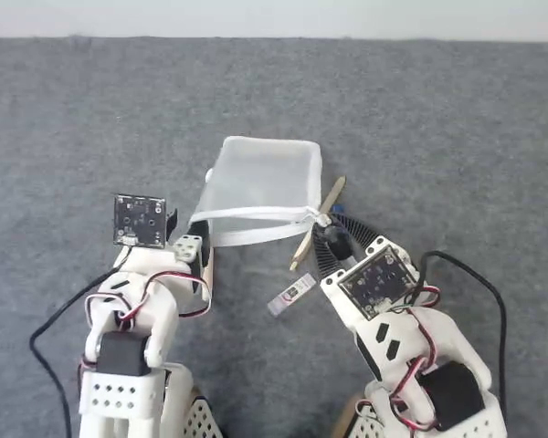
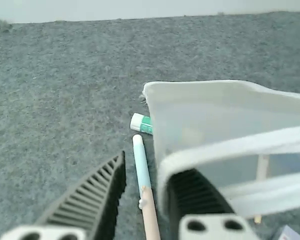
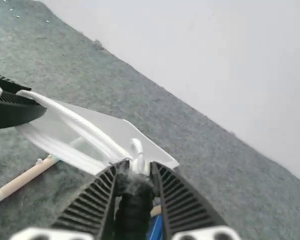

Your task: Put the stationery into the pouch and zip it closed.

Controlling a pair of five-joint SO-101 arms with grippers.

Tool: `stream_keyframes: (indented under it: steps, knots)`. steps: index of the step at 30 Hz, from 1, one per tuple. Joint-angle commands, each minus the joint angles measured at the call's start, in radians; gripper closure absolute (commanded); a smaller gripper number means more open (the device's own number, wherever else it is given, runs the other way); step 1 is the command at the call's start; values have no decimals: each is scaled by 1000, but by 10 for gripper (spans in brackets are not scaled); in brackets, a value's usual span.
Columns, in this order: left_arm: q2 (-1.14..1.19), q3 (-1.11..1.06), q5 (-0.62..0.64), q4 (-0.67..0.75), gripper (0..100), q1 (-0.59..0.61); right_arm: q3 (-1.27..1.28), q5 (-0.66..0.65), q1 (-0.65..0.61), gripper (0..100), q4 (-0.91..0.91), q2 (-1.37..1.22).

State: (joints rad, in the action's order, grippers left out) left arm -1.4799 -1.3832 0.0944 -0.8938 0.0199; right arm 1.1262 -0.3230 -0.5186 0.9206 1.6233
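So the left gripper (image 2: pixel 156 164) is partly open, one jaw at the mouth of the pouch (image 1: pixel 265 178) in the middle of the table (image 1: pixel 73 109). A pen (image 2: pixel 139 155) lies lengthwise below its jaws, so the left arm is nearer to it. The zip band (image 1: pixel 256 219) runs rightward to the right gripper (image 3: pixel 138 166), pinched narrow on the zip pull (image 3: pixel 136 149).

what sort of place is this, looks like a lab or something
Probably a robot test bench: a grey felt-like mat covers the table, a plain pale wall stands behind, and two small arms with bare wiring sit by a mesh pouch.
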Motion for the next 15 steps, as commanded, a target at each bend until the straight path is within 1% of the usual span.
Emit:
stream_keyframes:
  steps: [1,4,6,8,9,11,15]
  knots:
    - [-9,19,-32,32,951,-5,-60,-11,-7,993,4,27]
    - [-9,25,-43,28,991,0,-60,-11,-7,991,4,28]
    - [-9,27,-43,25,990,2,-60,-11,-4,989,4,28]
    - [-9,59,-41,-21,990,3,-60,-11,-1,984,4,27]
    - [-9,84,-41,-58,990,3,-60,-11,-1,967,4,27]
    - [-9,124,-40,-120,990,2,-60,-11,1,899,5,19]
    - [-9,139,-40,-137,990,3,-54,-11,1,762,25,18]
